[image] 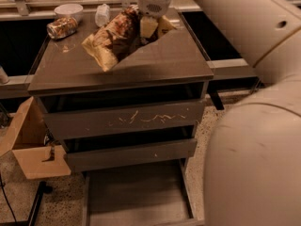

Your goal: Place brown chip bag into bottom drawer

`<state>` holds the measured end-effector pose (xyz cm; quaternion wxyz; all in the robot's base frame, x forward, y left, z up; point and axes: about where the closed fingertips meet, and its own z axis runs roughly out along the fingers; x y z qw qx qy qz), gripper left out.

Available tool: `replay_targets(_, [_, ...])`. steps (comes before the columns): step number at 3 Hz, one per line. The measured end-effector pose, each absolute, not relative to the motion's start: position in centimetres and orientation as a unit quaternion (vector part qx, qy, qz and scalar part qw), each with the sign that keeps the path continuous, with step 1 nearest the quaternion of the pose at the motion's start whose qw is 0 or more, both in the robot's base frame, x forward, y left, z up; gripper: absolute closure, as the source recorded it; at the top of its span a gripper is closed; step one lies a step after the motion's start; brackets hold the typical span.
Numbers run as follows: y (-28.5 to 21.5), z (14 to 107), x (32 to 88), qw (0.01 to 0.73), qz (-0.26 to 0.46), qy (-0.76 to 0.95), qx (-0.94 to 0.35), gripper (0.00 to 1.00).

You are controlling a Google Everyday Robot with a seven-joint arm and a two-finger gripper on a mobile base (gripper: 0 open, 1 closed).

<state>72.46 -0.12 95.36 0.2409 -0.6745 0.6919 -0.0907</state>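
Observation:
The brown chip bag (pixel 112 37) hangs tilted above the cabinet top (pixel 164 62), its pale yellow end pointing down to the left, with its shadow on the top below it. My gripper (pixel 149 27) comes down from the arm at the top of the view and is shut on the bag's upper right end. The bottom drawer (pixel 136 192) is pulled out at floor level, and its flat grey-brown floor shows with nothing on it.
A shiny can (pixel 61 27), a white bowl (pixel 68 11) and a small white packet (pixel 102 14) sit at the back left of the cabinet top. The scratched top drawer (pixel 127 119) and the middle drawer (pixel 131 154) are shut. A cardboard box (pixel 28 142) stands on the left. My arm's bulk fills the right side.

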Motion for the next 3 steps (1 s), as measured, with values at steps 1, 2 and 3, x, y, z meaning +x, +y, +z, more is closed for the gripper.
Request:
replay_targets(1, [-1.3,95.4,68.3,0.226,-0.071,0.714,-0.659,1.00])
replay_targets(2, [-1.3,95.4,68.3,0.226,-0.071,0.713,-0.660,1.00])
replay_targets(3, [-0.8,95.8,65.5,0.213,-0.058,0.708,-0.671,1.00])
